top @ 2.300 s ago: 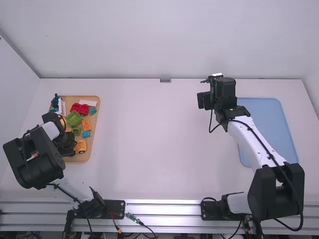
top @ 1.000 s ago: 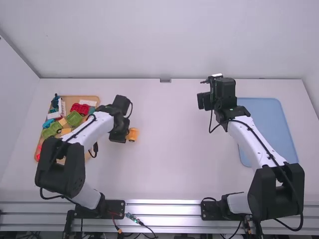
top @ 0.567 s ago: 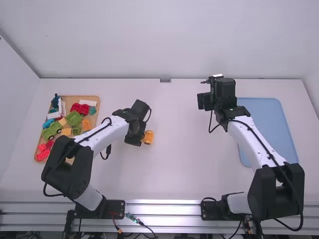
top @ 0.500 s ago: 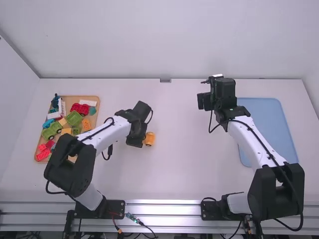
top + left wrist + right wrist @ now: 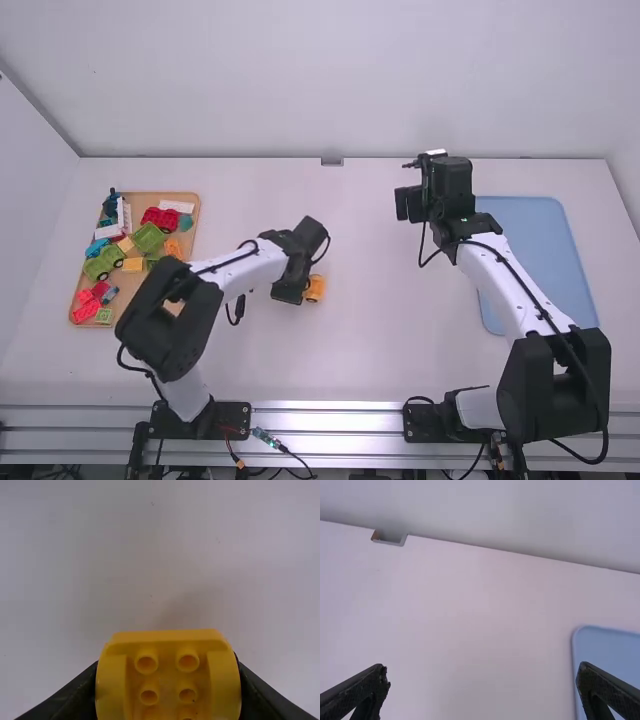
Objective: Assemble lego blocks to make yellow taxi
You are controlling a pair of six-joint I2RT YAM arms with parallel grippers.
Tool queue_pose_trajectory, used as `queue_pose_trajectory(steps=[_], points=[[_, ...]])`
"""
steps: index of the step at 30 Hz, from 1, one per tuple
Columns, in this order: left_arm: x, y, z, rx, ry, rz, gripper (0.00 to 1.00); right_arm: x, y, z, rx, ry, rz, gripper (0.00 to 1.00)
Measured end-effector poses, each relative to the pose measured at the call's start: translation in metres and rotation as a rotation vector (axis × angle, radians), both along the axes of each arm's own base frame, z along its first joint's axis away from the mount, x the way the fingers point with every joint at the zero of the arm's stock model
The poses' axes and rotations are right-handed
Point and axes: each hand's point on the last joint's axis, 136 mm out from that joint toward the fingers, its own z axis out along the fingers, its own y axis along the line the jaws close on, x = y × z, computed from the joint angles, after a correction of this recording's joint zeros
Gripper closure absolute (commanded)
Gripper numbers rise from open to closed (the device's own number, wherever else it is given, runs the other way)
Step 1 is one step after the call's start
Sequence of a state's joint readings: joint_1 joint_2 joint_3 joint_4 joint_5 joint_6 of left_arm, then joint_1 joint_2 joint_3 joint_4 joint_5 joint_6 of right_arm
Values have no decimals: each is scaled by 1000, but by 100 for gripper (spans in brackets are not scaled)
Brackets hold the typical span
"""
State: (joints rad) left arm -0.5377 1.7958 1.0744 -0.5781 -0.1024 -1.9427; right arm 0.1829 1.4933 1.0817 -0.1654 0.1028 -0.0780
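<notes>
One yellow block (image 5: 168,645): gripped by left end effector (image 5: 167,675). Lower level, then release gently. Right end effector (image 5: 483,672): open.

**Shiny metal, smooth plastic**

My yellow block (image 5: 167,639) is smooth plastic with a soft shine. The white surface (image 5: 360,340) looks smooth and dull. The tray (image 5: 145,201) looks like smooth wood. The long rail (image 5: 325,421) is shiny metal. My right tool (image 5: 408,204) is dull and looks a bit rough.
</notes>
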Motion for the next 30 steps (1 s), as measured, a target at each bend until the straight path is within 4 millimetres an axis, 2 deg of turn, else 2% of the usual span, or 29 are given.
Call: queue_pose_trajectory(steps=[6,10,11,13,18,28,29,30], points=[[-1,1,-15,15,27,4,98,-2,0,-3,-1,15,2,1],[-1,1,-17,17,32,-5,98,-3,0,-3,-2,18,4,1],[-1,0,-17,16,30,-13,94,-3,0,-4,-2,19,3,1],[5,-3,-16,9,9,-47,79,-3,0,-4,-3,19,4,1],[12,-8,-15,6,-24,-120,74,-3,0,-4,-1,19,3,1],[7,-5,-16,26,-2,-164,58,-3,0,-4,-2,21,4,1],[7,-5,-16,26,-2,-166,51,-3,0,-4,-2,22,3,1],[7,-5,-16,27,-2,-168,50,-3,0,-4,-1,21,2,1]])
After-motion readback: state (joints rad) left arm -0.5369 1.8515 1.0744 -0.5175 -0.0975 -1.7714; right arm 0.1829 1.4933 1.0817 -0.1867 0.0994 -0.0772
